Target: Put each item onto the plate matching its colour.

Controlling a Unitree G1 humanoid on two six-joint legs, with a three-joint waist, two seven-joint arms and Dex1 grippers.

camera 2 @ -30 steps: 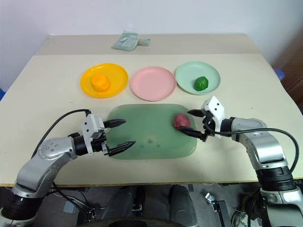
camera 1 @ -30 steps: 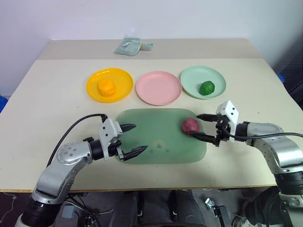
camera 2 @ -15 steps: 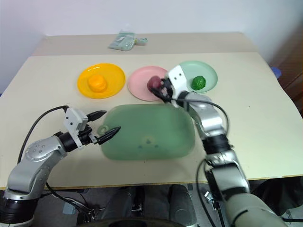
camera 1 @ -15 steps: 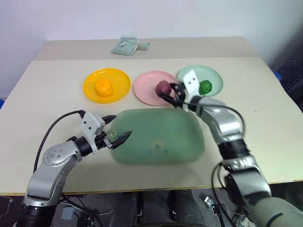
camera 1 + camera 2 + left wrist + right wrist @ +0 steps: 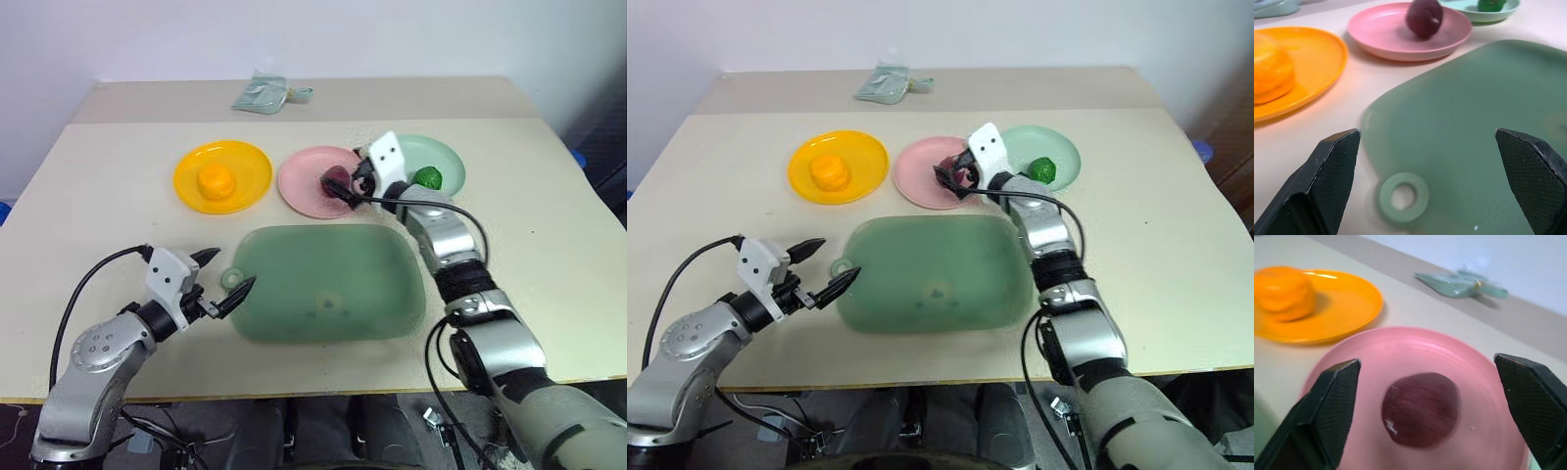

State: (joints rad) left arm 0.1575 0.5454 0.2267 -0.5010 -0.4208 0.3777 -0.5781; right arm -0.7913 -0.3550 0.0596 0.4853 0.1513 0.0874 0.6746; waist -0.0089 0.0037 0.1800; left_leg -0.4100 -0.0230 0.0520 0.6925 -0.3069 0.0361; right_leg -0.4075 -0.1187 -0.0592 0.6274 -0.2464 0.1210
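The maroon fruit lies on the pink plate, and my right gripper stands open around it, one finger on each side with a gap to the fruit. On the yellow-orange plate rests the orange fruit. The dark green fruit sits on the mint plate. My left gripper hangs open and empty at the left end of the green tray, near its ring handle.
The translucent green tray takes up the middle front of the table. A pale green packet lies at the far edge, behind the plates. Bare tabletop stretches to the left and right of the tray.
My right gripper carried the maroon fruit from the tray to the pink plate and has opened, leaving it there. My left gripper drew back to the left, off the tray.
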